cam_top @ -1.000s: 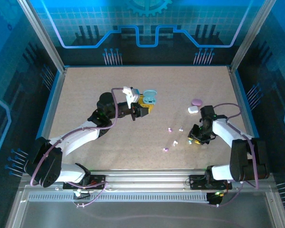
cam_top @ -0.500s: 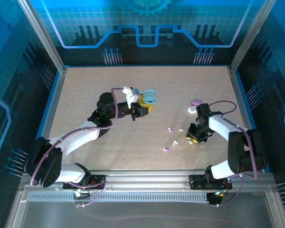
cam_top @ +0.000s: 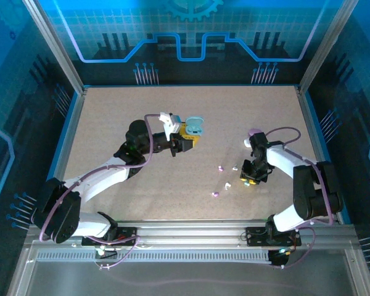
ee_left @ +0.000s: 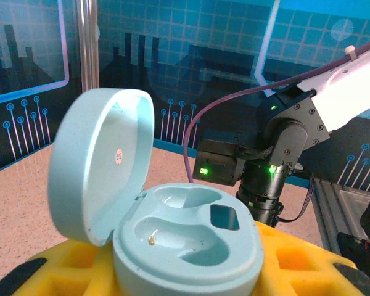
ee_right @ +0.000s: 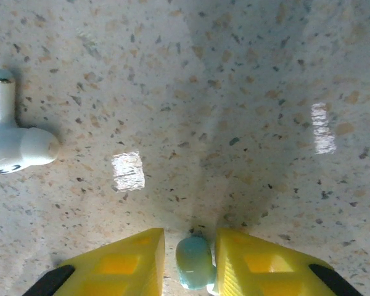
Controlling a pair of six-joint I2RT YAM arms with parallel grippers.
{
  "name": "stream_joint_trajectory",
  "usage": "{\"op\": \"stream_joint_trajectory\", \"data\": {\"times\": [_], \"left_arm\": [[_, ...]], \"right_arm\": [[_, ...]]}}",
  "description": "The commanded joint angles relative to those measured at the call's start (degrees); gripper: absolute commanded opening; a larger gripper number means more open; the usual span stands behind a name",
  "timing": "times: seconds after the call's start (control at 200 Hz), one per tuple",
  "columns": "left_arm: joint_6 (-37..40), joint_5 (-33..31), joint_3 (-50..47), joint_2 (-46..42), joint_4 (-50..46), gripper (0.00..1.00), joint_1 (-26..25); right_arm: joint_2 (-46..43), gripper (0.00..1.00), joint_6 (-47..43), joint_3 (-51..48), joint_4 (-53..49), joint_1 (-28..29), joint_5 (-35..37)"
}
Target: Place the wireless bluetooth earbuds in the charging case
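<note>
A light blue charging case (cam_top: 195, 126) with its lid up is held above the table by my left gripper (cam_top: 186, 133), which is shut on its base. In the left wrist view the case (ee_left: 191, 237) sits between the yellow fingers (ee_left: 299, 265) and both of its wells are empty. My right gripper (cam_top: 249, 176) is low over the table, its yellow fingers (ee_right: 259, 265) part open around a light blue earbud (ee_right: 194, 262). A white earbud (ee_right: 15, 145) lies on the table to its left. More earbuds lie loose: pink (cam_top: 221, 168), white (cam_top: 235, 167), white (cam_top: 225, 186) and pink (cam_top: 214, 194).
A pink case (cam_top: 254, 132) and a white case (cam_top: 250, 142) lie shut behind the right gripper. The right arm (ee_left: 277, 154) stands beyond the held case in the left wrist view. Blue walls and metal posts ring the table (cam_top: 111, 117).
My right gripper has drawn its jaws in on the light blue earbud and shifted left and slightly away over the table. The left arm and the case have not moved.
</note>
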Motion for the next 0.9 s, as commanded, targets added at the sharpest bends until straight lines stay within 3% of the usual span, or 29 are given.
{"op": "stream_joint_trajectory", "data": {"times": [0.0,0.896], "left_arm": [[-0.58,0.77,-0.34,-0.88,1.17,0.32,-0.12],[-0.76,0.89,-0.38,-1.32,0.76,0.32,-0.14]], "right_arm": [[0.81,0.29,-1.0,1.59,-2.97,1.22,1.95],[4.35,0.25,-1.9,3.04,-3.86,2.6,2.67]]}}
